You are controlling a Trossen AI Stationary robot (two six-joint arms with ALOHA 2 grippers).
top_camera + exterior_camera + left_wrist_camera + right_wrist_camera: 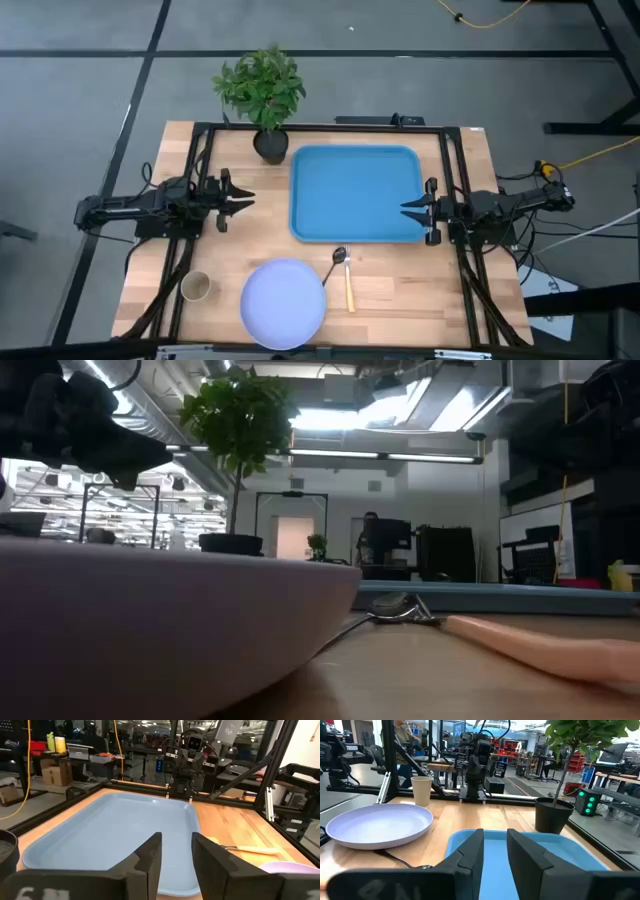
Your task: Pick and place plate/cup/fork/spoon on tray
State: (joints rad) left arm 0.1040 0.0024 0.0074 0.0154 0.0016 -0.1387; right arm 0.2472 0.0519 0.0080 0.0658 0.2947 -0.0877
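The blue tray (355, 190) lies at the table's middle, toward the far side. The lavender plate (284, 302) rests flat near the near edge; it also shows in the right wrist view (380, 823). The tan cup (194, 287) stands upright to the plate's left. The spoon (344, 276), with a dark metal head and a dark handle, lies right of the plate. My left gripper (248, 200) hovers left of the tray, open and empty. My right gripper (407, 209) hovers over the tray's right edge, open and empty.
A potted plant (265, 95) in a dark pot stands at the far edge, beside the tray's far left corner. Black frame rails run along the table's left, right and far sides. Bare wood lies between the cup and my left arm.
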